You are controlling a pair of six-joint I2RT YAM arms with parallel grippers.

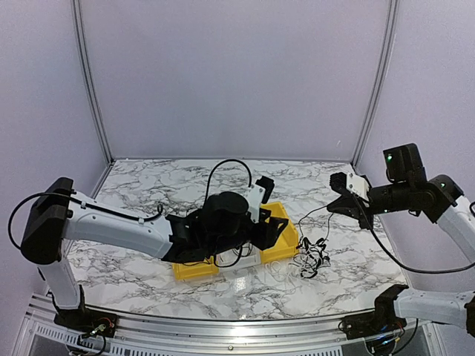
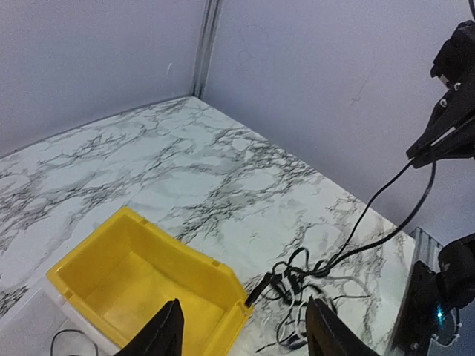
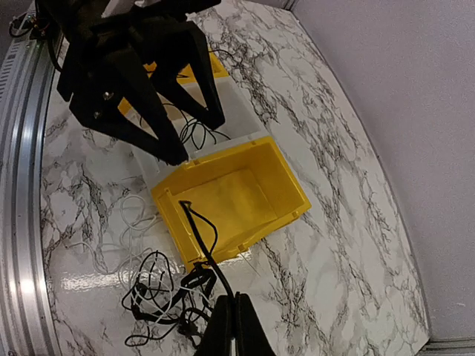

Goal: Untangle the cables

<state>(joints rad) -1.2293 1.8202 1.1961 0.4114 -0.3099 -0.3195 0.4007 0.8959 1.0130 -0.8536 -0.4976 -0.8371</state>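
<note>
now we clamp one cable [image 3: 210,261] in our right gripper [image 3: 228,308], raised to draw it off the tangle [image 1: 312,258] at four o'clock. our left gripper [image 2: 245,304] gapes.

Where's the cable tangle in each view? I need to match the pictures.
Top external: cable tangle right of centre, beside the yellow bin.
Left wrist: lower right, past the bin's corner.
Right wrist: bottom left, below the bin.
Shared landmark: that yellow bin.
</note>
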